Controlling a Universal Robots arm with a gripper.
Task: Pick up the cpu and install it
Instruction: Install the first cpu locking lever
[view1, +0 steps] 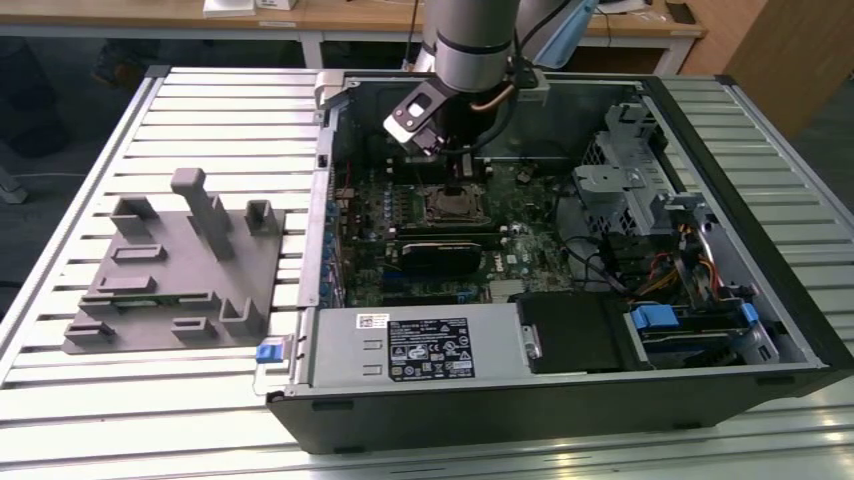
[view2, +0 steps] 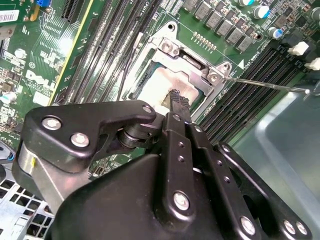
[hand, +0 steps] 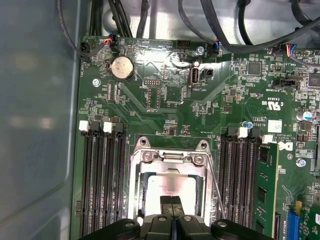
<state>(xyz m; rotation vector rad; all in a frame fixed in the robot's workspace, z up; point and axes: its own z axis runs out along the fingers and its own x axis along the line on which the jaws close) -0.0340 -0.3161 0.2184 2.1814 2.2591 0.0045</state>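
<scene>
The cpu (hand: 172, 184), a pale silvery square, lies flat inside the open silvery metal-framed socket (hand: 170, 158) on the green motherboard. In the second wrist view the cpu (view2: 154, 86) shows the same way within the socket frame (view2: 194, 64). My gripper (hand: 171, 202) hangs right over the chip's near edge. Its two black fingertips are pressed together, with nothing between them. Seen in the second wrist view, the gripper (view2: 178, 98) tips touch or almost touch the chip's top. In the exterior view the gripper (view1: 458, 188) reaches down into the case above the socket (view1: 451, 206).
The open computer case (view1: 561, 400) lies on a slatted metal table. Memory slots (hand: 102, 175) flank the socket, and a thin socket lever (hand: 215, 185) stands beside it. A grey fixture block (view1: 174, 270) with upright posts sits at the exterior view's left. Cables and drive bays (view1: 654, 220) crowd the right.
</scene>
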